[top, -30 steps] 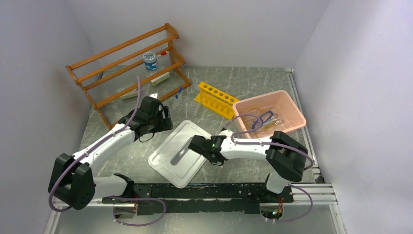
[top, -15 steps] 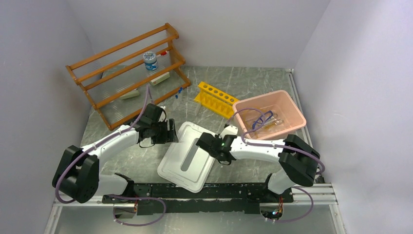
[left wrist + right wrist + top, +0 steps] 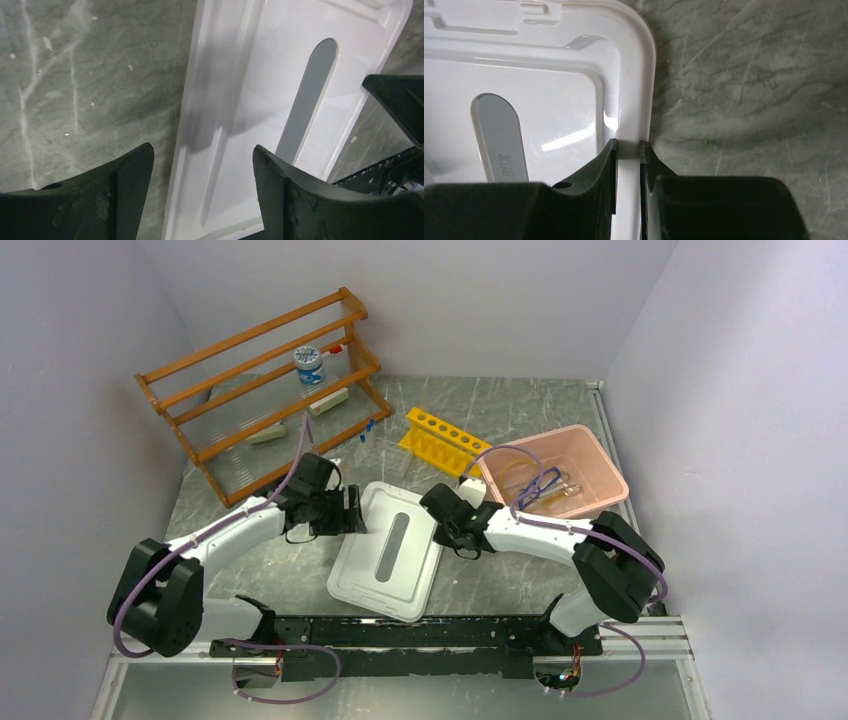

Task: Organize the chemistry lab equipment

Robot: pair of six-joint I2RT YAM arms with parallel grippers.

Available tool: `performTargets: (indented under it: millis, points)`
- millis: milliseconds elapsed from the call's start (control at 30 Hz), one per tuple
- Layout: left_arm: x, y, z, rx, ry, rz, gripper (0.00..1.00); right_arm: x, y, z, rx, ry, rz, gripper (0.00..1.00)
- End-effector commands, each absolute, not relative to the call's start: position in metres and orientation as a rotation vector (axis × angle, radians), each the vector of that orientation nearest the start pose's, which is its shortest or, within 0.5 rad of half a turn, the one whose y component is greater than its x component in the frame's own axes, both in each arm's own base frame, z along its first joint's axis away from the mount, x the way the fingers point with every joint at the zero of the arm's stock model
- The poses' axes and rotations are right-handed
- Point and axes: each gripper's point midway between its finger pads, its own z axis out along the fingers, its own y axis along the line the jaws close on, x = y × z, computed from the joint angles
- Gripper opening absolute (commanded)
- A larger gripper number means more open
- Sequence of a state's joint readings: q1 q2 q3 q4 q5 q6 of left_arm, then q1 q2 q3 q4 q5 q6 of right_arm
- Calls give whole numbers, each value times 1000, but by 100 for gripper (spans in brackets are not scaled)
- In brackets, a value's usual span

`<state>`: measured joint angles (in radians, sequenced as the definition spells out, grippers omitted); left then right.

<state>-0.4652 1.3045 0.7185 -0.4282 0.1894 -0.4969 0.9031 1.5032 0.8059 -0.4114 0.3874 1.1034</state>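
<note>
In the pink tub [image 3: 604, 459] lies a blue loop [image 3: 541, 483] (lid [image 3: 372, 575] apart).

Blue cord loop [image 3: 541, 483], pink bin [image 3: 531, 439], white lid [image 3: 372, 575], grey-veined table [image 3: 520, 405]

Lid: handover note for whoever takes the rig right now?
Right pincer: shut on the lid's right rim.
Left pincer: open, straddling its left edge, no grip.
The lid sits between the arms.
The bin is uncovered and holds a blue loop and tubes.
Done: some items binned.
Left: the lid likely goes on the bin; blue bits lie loose by the shelf.
</note>
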Motion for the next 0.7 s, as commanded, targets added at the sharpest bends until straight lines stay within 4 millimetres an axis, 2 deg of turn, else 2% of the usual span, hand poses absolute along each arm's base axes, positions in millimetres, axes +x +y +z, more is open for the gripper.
performTargets:
  millis: [0,167,400,500,667]
  points:
    - [238,-163,63,1,2641,-494,77,231,250,36,233,2548,402,0]
    - [237,-168,68,13,2626,-543,78,233,255,33,156,2569,485,0]
    - [223,-179,46,-10,2708,-641,73,237,267,40,92,2548,614,0]
    - [223,-188,52,-10,2686,-718,68,239,267,42,97,2544,633,0]
    - [232,-204,83,33,2565,-849,45,244,268,51,87,2515,648,0]
